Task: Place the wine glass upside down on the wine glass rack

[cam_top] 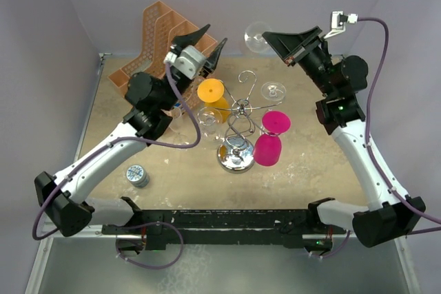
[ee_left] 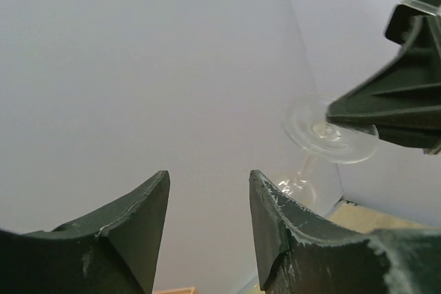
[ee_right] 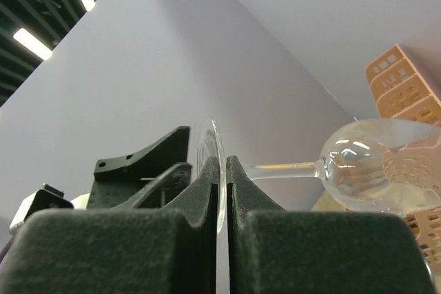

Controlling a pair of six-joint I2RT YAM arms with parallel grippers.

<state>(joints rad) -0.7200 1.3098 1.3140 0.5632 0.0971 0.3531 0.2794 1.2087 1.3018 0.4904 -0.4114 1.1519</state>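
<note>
At rear, aloft: right gripper [ee_right: 222, 170] clenched on wine glass [ee_right: 377, 170] foot; left gripper [ee_left: 209, 191] released, empty. Carry step; next likely needs foot hooked into wine glass rack [cam_top: 242, 111].

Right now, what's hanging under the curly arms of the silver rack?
An orange glass and a pink glass hang upside down, with clear glasses too. The left arm covers part of one side, so I cannot count them.

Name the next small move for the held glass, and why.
Probably swing the right end effector toward the wine glass rack: it pinches the wine glass by its foot, and the left end effector stands open, apart from it.
</note>
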